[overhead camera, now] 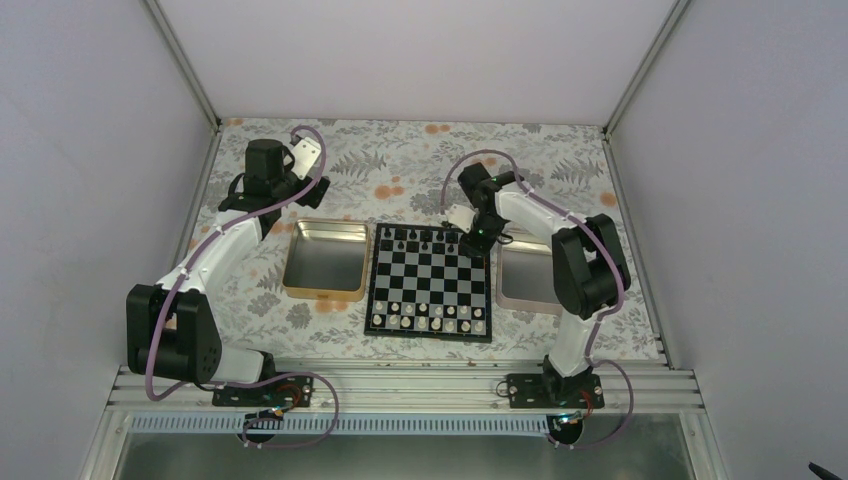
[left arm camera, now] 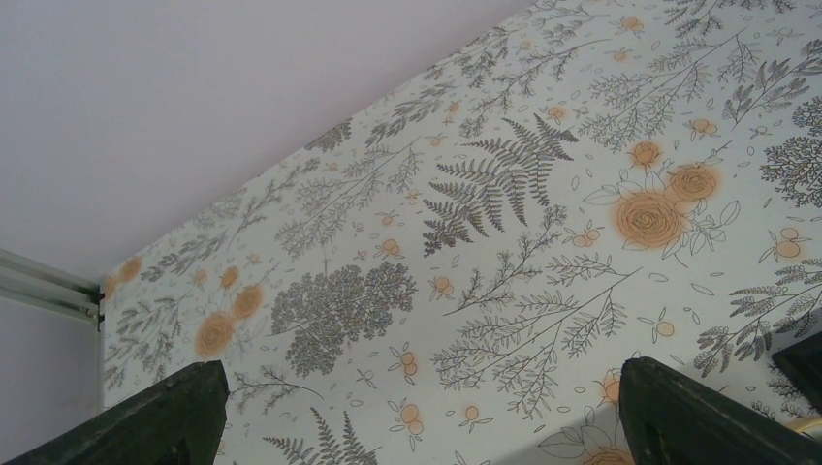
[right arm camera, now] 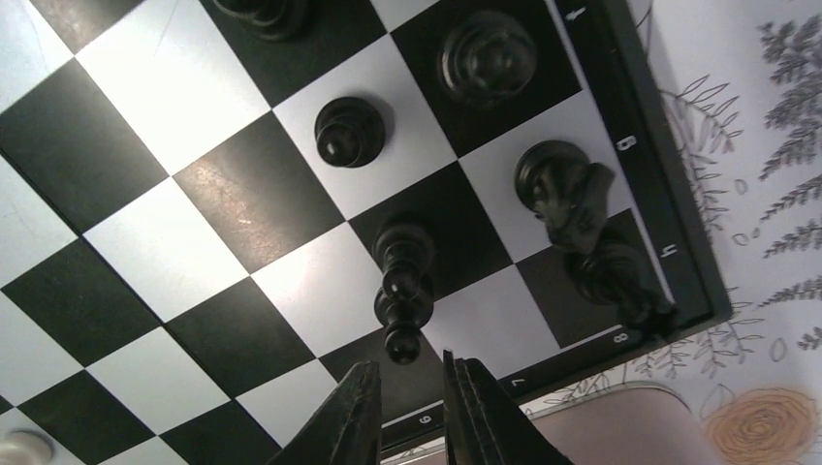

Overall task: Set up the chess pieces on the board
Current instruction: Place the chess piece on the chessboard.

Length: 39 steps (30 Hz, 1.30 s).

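The board lies in the middle of the table, between two trays. Black chess pieces stand along its far rows. My right gripper hovers over the board's far right corner. In the right wrist view its fingertips stand slightly open with nothing between them. Just beyond the tips two black pawns stand free on the board. A pawn, a knight and a corner piece stand nearby. My left gripper is open over the flowered cloth at the far left.
A gold tray sits left of the board. On the right a silver tray is partly covered by my right arm. White pieces fill the board's near rows. Walls close in the table at the back and sides.
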### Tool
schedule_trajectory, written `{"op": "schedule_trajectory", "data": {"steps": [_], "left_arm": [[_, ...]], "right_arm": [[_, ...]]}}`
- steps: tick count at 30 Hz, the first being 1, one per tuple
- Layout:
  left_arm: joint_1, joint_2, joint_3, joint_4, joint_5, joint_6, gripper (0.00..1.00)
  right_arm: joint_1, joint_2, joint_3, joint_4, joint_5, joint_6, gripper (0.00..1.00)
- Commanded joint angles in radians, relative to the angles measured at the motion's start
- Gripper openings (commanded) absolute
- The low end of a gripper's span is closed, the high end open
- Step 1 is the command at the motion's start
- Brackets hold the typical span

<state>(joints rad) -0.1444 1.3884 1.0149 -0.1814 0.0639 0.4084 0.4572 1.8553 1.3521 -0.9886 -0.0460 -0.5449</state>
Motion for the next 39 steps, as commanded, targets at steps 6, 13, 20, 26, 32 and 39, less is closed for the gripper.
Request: {"op": "schedule_trajectory", "data": {"steps": [6, 13, 20, 26, 32, 39], "left_arm": [[-0.005, -0.014, 0.007, 0.002, 0.017, 0.009, 1.0], [-0.004, -0.013, 0.005, 0.003, 0.014, 0.009, 1.0], [-0.005, -0.008, 0.004, 0.006, 0.016, 0.01, 1.0], [-0.004, -0.008, 0.001, 0.008, 0.014, 0.011, 1.0], [-0.004, -0.009, 0.001, 0.007, 0.014, 0.011, 1.0], [-0.004, -0.008, 0.0, 0.008, 0.013, 0.011, 1.0]], "right_arm": [[0.003, 0.0, -0.013, 0.04, -0.037, 0.004, 0.21], [0.003, 0.024, 0.004, 0.034, -0.044, 0.0, 0.21], [0.003, 0.027, -0.008, 0.036, -0.051, 0.001, 0.21], [0.004, 0.023, -0.007, 0.026, -0.046, -0.001, 0.16], [0.004, 0.023, -0.012, 0.015, -0.034, -0.006, 0.12], [0.005, 0.022, -0.013, 0.007, -0.031, -0.008, 0.09]]}}
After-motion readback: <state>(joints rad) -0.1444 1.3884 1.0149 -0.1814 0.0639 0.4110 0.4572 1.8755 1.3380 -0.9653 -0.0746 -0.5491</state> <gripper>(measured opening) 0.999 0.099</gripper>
